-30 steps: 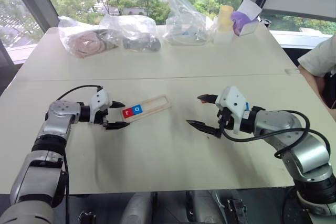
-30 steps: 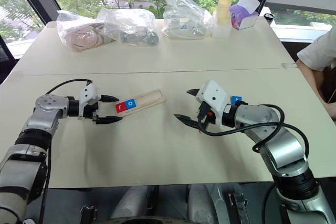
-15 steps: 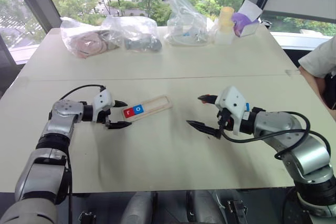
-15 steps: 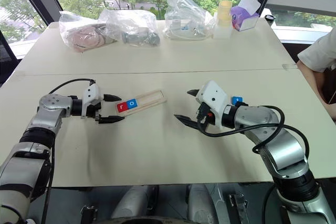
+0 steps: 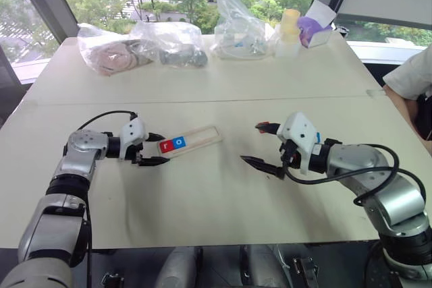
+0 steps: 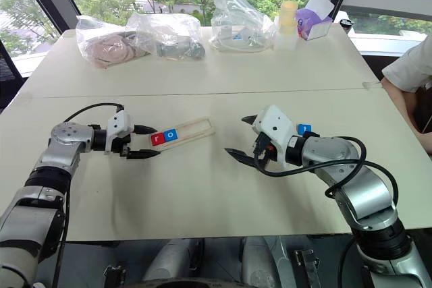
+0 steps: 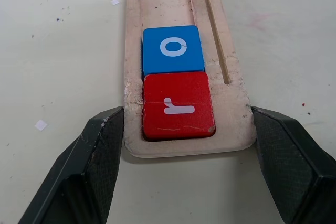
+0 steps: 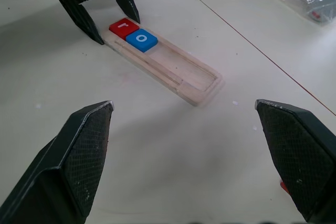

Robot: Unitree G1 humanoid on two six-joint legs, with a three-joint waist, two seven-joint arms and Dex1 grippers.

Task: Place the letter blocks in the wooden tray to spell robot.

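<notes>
tray: the wooden tray [image 5: 200, 134] lies flat on the table [image 5: 202, 200], about mid-table and a bit toward the robot's left, sitting slanted so its far end points away and to the right

tiles in it: two of the letter blocks so far, a red r tile [image 7: 177, 106] tucked right into the end of the recess nearest the left arm, and a blue o tile [image 7: 173, 49] touching it on the next spot along; the rest of the recess is bare wood

other tile: another blue tile [image 6: 304, 128] lies on the table just behind the right arm, well apart from the tray and half hidden, so I can't read its letter

left gripper: the left gripper [image 5: 159, 149] is low at the r end of the tray, one black finger against each long edge, so it's pinched onto that end of the tray itself, not onto a tile

right gripper: the right gripper [image 5: 251, 143] hangs over bare table to the right of the tray, well clear of it, jaws spread wide with nothing between them

further out: along the far edge of the table are clear plastic bags [image 5: 172, 42] with stuff in them, plus a pale yellow bottle [image 5: 289, 28] and a purple box [image 5: 314, 30]

edge of scene: a person's sleeve [image 5: 412, 72] at the far right, beside the table
</notes>
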